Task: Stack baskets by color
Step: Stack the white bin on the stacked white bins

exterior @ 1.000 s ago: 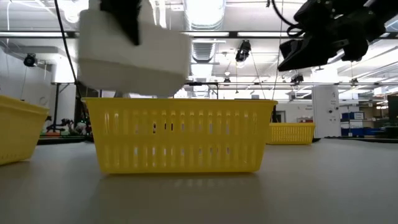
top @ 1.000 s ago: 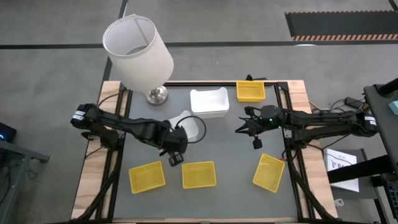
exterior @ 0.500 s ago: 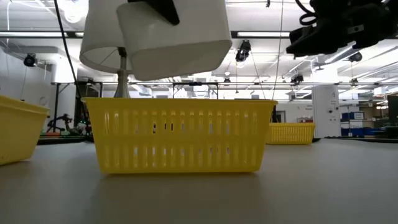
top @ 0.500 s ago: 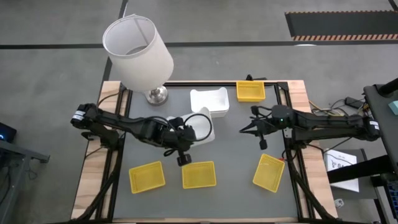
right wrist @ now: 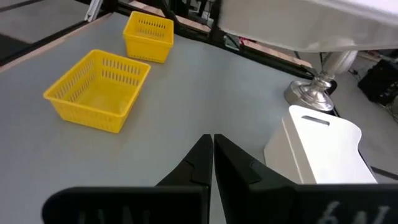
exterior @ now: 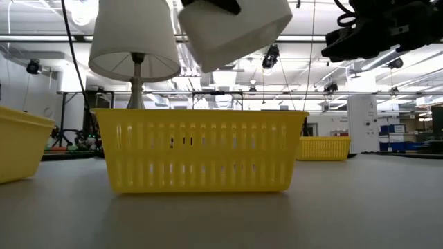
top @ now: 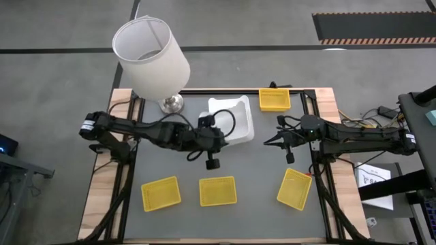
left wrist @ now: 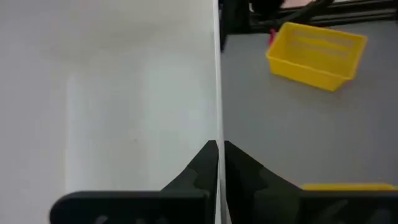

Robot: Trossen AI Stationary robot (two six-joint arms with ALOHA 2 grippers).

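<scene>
The left gripper (top: pixel 219 136) is clamped on the rim of a white basket (top: pixel 235 131), its fingers (left wrist: pixel 208 163) pinching the thin wall edge-on. It holds this basket in the air, tilted, over the second white basket (top: pixel 230 107) that sits on the table (top: pixel 259 177) toward the far edge. From table height the carried basket (exterior: pixel 235 28) hangs well above the yellow ones, one corner dipped lower than the rest. It is plain and smooth-walled, with no mesh.

The right gripper (top: pixel 271 141) is closed on nothing, its fingers (right wrist: pixel 205 155) pressed together, and hovers above the grey surface to the right of the white baskets. Bare table lies between the two grippers and in the middle strip below them.

Along the near edge stand three yellow mesh baskets: the left yellow basket (top: pixel 161 193), the middle yellow basket (top: pixel 218 191) and, set at an angle close to the right rail, the right yellow basket (top: pixel 294 188). They are well apart from each other. A fourth, the far yellow basket (top: pixel 274 100), sits at the far edge touching the black frame (top: pixel 310 109).

A lamp (top: pixel 151 58) with a white shade and chrome base stands at the far left corner, near the resting white basket.
</scene>
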